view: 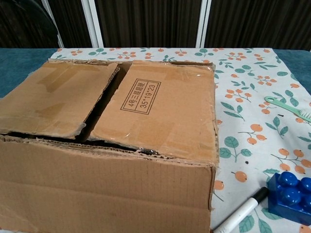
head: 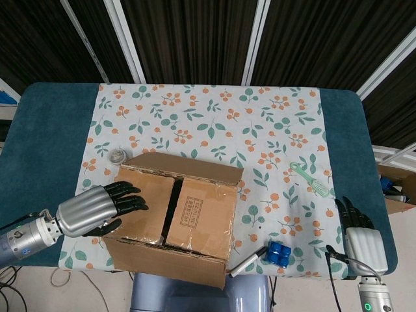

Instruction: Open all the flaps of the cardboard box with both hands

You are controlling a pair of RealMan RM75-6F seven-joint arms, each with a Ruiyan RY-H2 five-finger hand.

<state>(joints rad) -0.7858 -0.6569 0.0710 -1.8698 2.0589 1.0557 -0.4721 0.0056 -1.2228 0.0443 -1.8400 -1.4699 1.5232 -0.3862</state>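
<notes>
The cardboard box [head: 172, 214] sits at the table's near edge and fills the chest view [view: 107, 145]. Its two top flaps lie down, the left flap [view: 53, 97] and the printed right flap [view: 160, 111], with a narrow dark gap between them. My left hand [head: 104, 207] reaches in from the left, its dark fingers [head: 130, 198] spread above the left flap's outer part and holding nothing; I cannot tell whether they touch it. My right hand [head: 361, 235] is open at the table's right near edge, well away from the box. The chest view shows neither hand plainly.
A white marker [head: 247, 262] and a blue toy brick [head: 281, 253] lie right of the box's near corner. A green brush [head: 311, 180] lies further right. A small round metal object [head: 118, 155] sits behind the box's left corner. Another carton [head: 398, 190] stands beyond the right edge.
</notes>
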